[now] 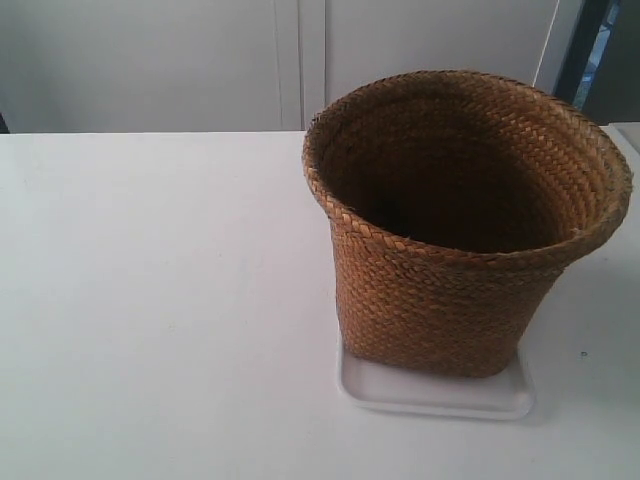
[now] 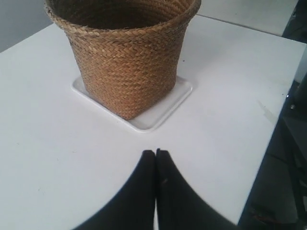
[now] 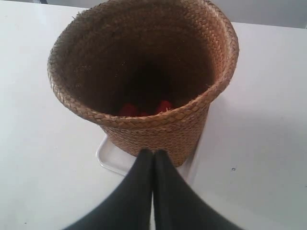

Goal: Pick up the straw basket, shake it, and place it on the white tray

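Bright, even light; straw basket (image 1: 440, 300) interior dark; slight overall softness

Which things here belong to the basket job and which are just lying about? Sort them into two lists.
Job:
straw basket
white tray, under the basket
left fingers, shut and empty
right fingers, shut and empty

Lying about:
red things inside the basket, unclear what
table
cupboard doors behind

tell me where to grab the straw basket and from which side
Likely the rim of the straw basket, from above: it stands upright and open on the white tray, so the wall can be pinched, inside and out. The body looks too wide to span.
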Tool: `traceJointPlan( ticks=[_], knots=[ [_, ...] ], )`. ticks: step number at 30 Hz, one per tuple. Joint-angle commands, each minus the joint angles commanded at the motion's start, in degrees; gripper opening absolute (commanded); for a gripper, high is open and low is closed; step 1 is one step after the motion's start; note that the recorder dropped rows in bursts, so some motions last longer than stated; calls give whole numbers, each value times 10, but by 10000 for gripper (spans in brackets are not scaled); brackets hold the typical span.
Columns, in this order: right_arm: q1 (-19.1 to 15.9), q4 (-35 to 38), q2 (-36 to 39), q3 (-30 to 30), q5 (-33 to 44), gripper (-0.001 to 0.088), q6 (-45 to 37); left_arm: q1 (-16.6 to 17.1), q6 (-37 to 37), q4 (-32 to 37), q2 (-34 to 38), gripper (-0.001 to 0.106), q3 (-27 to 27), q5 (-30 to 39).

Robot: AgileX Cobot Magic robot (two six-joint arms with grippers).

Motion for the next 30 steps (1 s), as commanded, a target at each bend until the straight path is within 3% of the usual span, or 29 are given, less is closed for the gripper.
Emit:
traceJointPlan(
  ticks=[7, 14, 18, 23, 30],
  knots=[
    [0, 0, 0, 0, 0, 0, 0, 77, 0, 23, -81, 0, 62, -123],
    [0, 0, 0, 0, 0, 0, 0, 191, -23, 33, -180, 0, 119, -128],
    [0, 0, 0, 0, 0, 0, 0, 224, -63, 35, -186, 0, 121, -121],
    [0, 0, 0, 0, -1, 0, 0, 227, -176, 43, -186, 0, 136, -120],
    [0, 0, -1, 0, -1, 0, 0, 244, -452, 272, -206, 0, 205, -129]
  ],
)
